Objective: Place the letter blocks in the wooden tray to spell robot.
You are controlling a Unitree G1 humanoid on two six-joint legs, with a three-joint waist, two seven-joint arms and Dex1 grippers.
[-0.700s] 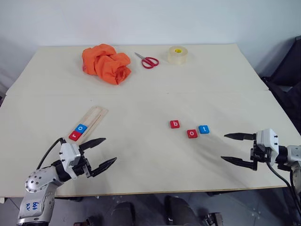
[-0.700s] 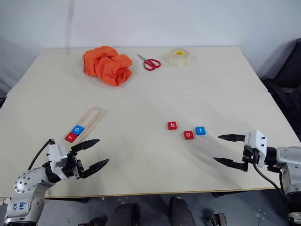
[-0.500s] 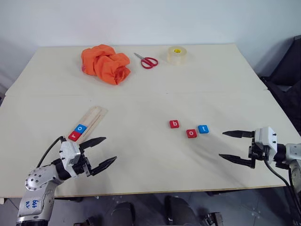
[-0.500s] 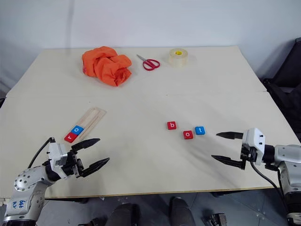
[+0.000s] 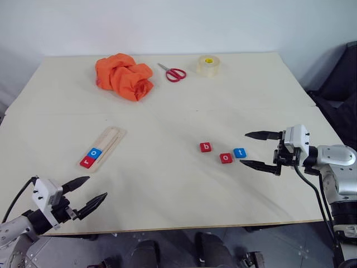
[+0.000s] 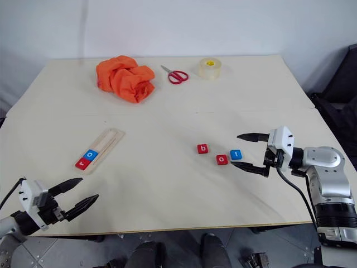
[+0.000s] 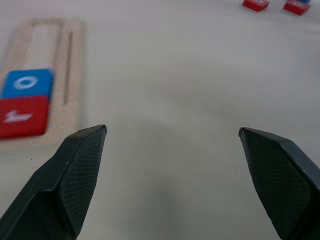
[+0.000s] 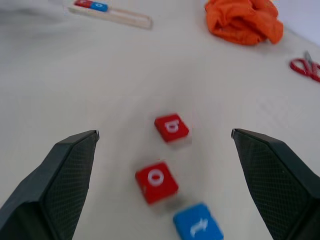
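Observation:
The wooden tray (image 5: 106,143) lies slanted on the left of the table. A red r block (image 5: 87,162) and a blue o block (image 5: 95,152) sit at its near end. Three letter blocks lie loose right of centre: a red b (image 5: 206,147), a red o (image 5: 225,158) and a blue t (image 5: 240,152). My right gripper (image 5: 242,149) is open just right of them, with the blue t (image 8: 197,226) lying between its spread fingers, untouched. Low at the table's near-left corner, my left gripper (image 5: 96,187) is open and holds nothing. It is short of the tray (image 7: 70,45).
An orange cloth (image 5: 124,75), red-handled scissors (image 5: 174,72) and a roll of clear tape (image 5: 208,65) lie along the far side. The table's front edge runs just under my left gripper. Bare tabletop separates the tray from the loose blocks.
My left gripper has drawn back and down to the near-left corner, away from the tray. My right gripper has moved left and forward up to the blue t block. Both stayed open.

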